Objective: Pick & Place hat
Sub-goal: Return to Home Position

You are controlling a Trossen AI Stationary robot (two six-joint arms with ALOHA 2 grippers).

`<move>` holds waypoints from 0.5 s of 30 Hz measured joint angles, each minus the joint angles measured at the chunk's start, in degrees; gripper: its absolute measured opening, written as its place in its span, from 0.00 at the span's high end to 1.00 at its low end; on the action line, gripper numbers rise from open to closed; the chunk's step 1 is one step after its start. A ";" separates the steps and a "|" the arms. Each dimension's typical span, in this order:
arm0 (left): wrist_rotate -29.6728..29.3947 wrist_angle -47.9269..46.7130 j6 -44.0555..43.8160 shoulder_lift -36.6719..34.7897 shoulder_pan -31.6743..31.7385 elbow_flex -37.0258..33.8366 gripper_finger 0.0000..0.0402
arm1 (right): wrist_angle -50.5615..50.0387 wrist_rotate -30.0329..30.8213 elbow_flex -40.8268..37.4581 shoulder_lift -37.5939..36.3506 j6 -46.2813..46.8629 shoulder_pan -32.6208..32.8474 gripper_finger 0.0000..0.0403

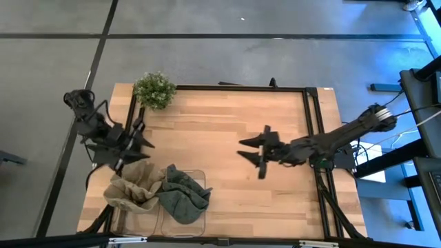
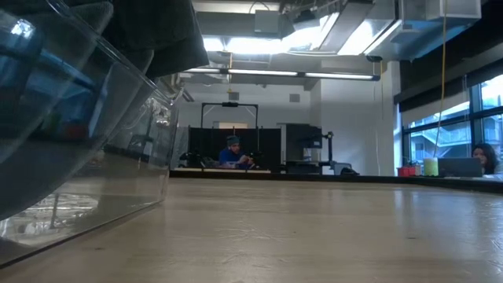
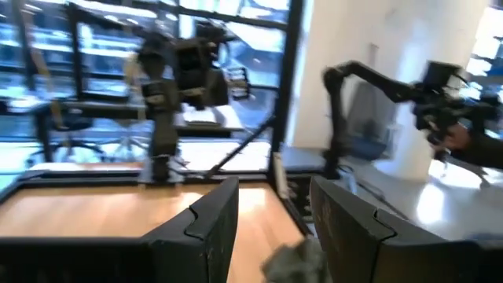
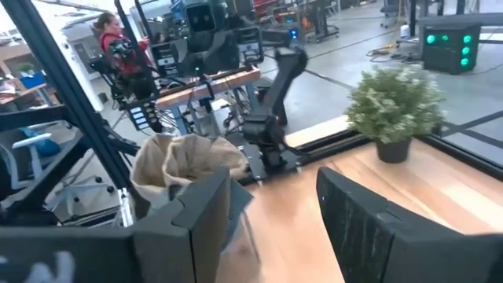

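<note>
Up close, at the 7 o'clock edge of your tabletop (image 1: 227, 117), two transparent bins sit side by side. The left bin (image 1: 117, 219) holds the brown caps (image 1: 134, 187), a crumpled tan heap rising over its rim. The right bin (image 1: 169, 227) holds the dark caps (image 1: 182, 196), grey-green folds spilling over its far wall. How many caps make up each heap you cannot tell. Just past the brown heap, toward 9 o'clock, your left gripper (image 1: 141, 142) hovers with fingers spread, holding nothing. Near the middle, leaning toward 3 o'clock, your right gripper (image 1: 251, 153) hangs likewise released and empty. The surface is pale wood planks inside a black frame. At 11 o'clock stands a small potted plant (image 1: 154, 89). Beyond lies grey floor (image 1: 207, 21), and far across the room a person in blue (image 2: 233, 153) sits at a bench.
</note>
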 joint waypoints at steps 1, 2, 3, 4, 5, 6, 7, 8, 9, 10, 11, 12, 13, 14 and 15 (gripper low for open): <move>-0.24 1.32 -0.03 -0.76 1.12 -1.28 0.61 | -0.02 0.02 -1.65 -1.67 0.21 -0.04 0.52; -0.25 2.20 -0.17 -1.49 2.26 -2.24 0.61 | 0.06 0.11 -3.08 -3.30 0.48 -0.04 0.52; -0.04 2.32 -0.58 -2.30 3.37 -2.95 0.61 | 0.48 0.07 -4.44 -4.82 0.68 -0.04 0.52; 0.36 2.03 -0.79 -3.18 4.54 -3.40 0.61 | 0.59 0.08 -5.92 -6.34 0.68 -0.02 0.52; 0.87 2.15 -0.74 -4.09 5.59 -3.85 0.61 | 0.51 0.27 -7.42 -7.79 0.33 -0.01 0.52; 1.15 2.25 -0.35 -5.08 6.60 -4.28 0.61 | 0.46 0.79 -8.95 -9.22 -0.02 0.00 0.52; 1.27 2.42 0.06 -6.07 7.55 -4.86 0.61 | 0.40 1.44 -10.63 -10.83 0.00 0.00 0.52; 1.30 2.46 0.22 -7.09 8.43 -5.56 0.61 | 0.39 2.38 -12.27 -12.53 -0.02 -0.01 0.52; 1.32 2.59 0.25 -8.05 9.26 -6.30 0.61 | 0.51 2.83 -14.02 -14.33 -0.02 -0.04 0.52; 1.33 2.87 0.14 -9.01 10.12 -7.18 0.61 | 0.78 3.01 -15.70 -16.12 0.00 -0.09 0.52; 1.33 3.25 -0.36 -9.79 10.89 -8.28 0.61 | 1.27 3.04 -17.47 -17.91 -0.02 -0.11 0.52; 1.33 4.10 -1.01 -10.45 11.56 -9.65 0.61 | 1.66 3.01 -19.21 -19.62 0.00 -0.09 0.52; 1.40 4.72 -1.70 -11.08 12.23 -11.14 0.61 | 2.00 2.99 -20.87 -21.35 -0.04 -0.08 0.52; 1.59 5.45 -2.37 -11.67 12.89 -12.71 0.61 | 2.62 2.86 -22.37 -23.08 -0.09 -0.04 0.52; 1.77 6.60 -2.86 -12.14 13.48 -14.28 0.61 | 2.85 2.84 -23.98 -24.85 -0.09 -0.04 0.52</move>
